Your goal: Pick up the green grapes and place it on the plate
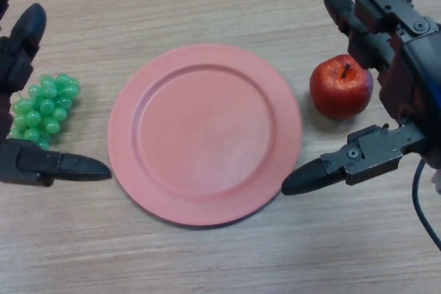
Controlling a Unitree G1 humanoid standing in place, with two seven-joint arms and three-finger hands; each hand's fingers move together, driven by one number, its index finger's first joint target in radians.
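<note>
A bunch of green grapes [44,108] lies on the wooden table at the left. A pink plate [204,132] sits in the middle, with nothing on it. My left hand [21,53] is open around the grapes: its fingers are above and to the left of the bunch, and its thumb [65,165] is in the air, just below it in my view. I cannot tell whether it touches the grapes. My right hand [386,39] is open at the right, with fingers above and a thumb [331,166] below a red apple.
The red apple [340,86] sits right of the plate, between my right hand's fingers and thumb. The wooden table [220,259] extends on all sides.
</note>
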